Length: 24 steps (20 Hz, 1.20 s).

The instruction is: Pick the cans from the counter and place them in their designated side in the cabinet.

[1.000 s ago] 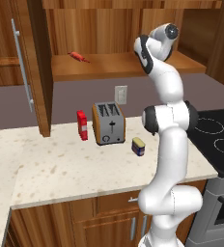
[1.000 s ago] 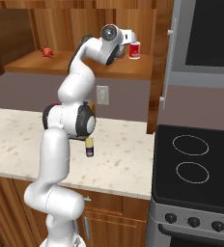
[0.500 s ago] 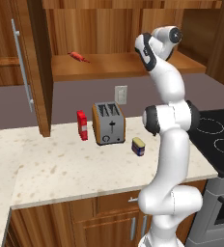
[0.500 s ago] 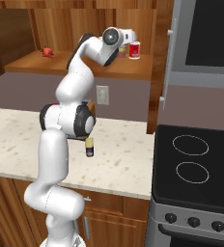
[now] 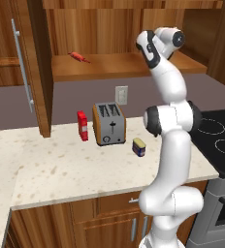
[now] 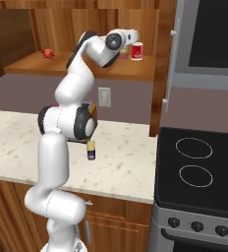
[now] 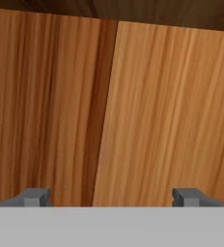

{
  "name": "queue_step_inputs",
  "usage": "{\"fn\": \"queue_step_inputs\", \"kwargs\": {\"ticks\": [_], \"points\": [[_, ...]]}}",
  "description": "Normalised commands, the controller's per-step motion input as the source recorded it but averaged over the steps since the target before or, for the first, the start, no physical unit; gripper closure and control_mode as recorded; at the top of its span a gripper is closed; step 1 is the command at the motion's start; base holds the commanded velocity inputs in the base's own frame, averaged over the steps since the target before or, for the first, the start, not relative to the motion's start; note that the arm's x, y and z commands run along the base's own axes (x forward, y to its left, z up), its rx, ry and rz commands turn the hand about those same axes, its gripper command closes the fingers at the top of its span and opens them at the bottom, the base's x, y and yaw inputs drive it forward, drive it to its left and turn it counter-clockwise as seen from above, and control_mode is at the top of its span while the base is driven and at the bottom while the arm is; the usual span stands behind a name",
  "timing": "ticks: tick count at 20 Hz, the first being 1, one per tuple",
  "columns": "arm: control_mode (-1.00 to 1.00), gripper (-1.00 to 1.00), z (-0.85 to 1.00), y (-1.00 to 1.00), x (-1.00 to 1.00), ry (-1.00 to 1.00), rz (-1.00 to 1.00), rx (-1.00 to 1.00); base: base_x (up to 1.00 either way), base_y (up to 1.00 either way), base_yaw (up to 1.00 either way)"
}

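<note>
Reaching up into cabinet [image 5: 129,65], arm bent high, fingers [image 7: 36,197] wide apart, nothing held, facing back wall.

You see one round can [image 6: 136,50], pale-topped with a red label, standing upright on the right side of the wooden cabinet's [image 5: 114,68] shelf. The squat dark blue-purple can [image 5: 139,147] with a yellow top sits on the beige speckled counter [image 5: 61,169], just right of the toaster.

A kitchen (rendered): stovetop [image 6: 199,162], toaster [image 5: 109,124], stone counter [image 5: 71,169], wooden cabinet [image 5: 129,65].
</note>
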Motion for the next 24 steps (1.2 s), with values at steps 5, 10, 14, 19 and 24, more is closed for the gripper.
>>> {"fn": "queue_step_inputs", "kwargs": {"ticks": [5,10,14,19,24], "points": [[-1.0,-1.0,0.36,0.0,-0.58,-0.02,0.03,0.0,0.0,0.0,0.0],[-1.0,-1.0,0.23,0.0,-0.68,0.0,0.03,0.0,0.0,0.0,0.0],[-1.0,-1.0,0.13,0.0,-0.69,0.0,0.04,0.0,0.0,0.0,0.0],[-1.0,-1.0,0.03,0.04,-0.73,-0.01,0.06,-0.02,0.0,0.0,0.0],[-1.0,-1.0,0.02,0.07,-0.76,-0.02,0.06,-0.03,0.0,0.0,0.0]]}}
